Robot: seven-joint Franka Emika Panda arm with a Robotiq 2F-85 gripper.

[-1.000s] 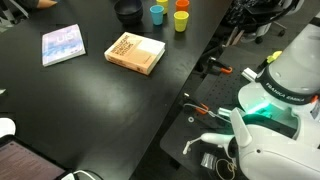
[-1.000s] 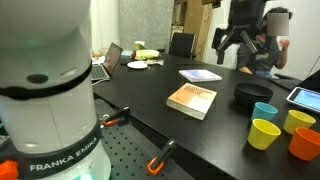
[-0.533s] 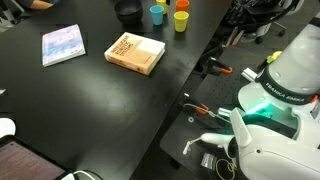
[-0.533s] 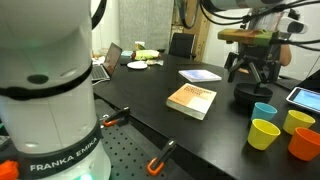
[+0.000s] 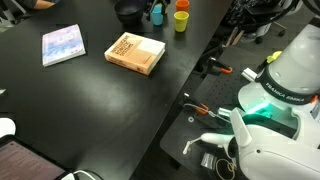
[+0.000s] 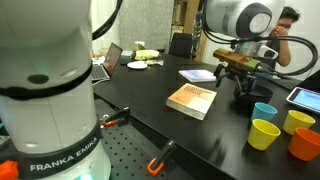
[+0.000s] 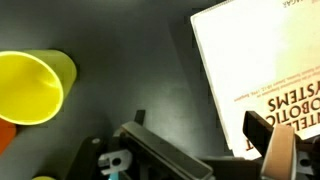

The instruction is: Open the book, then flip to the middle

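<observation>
Wrist view: the book (image 7: 262, 70) lies shut on the black worktop (image 7: 130, 60), its tan cover with dark lettering filling the right of the frame, while a yellow cup (image 7: 30, 88) stands at the left. The gripper (image 7: 212, 152) shows along the bottom edge, its jaws spread wide with nothing between them. One finger (image 7: 280, 150) overlaps the book's near edge in the picture, though whether it touches the cover cannot be told. In an exterior view the book (image 6: 192, 99) rests flat near the middle of the worktop (image 6: 150, 103), and the arm (image 6: 235, 18) reaches in from above with the gripper (image 6: 248, 85) hanging just beside the book, near a dark bowl (image 6: 250, 98). A blue cup (image 6: 263, 111) and an orange cup (image 6: 305, 143) stand nearby, and a thinner blue-purple book (image 6: 201, 75) lies apart, farther back. In an exterior view from the opposite side, the book (image 5: 135, 53) sits right of the thinner blue-purple book (image 5: 63, 44) and in front of the dark bowl (image 5: 127, 10).
</observation>
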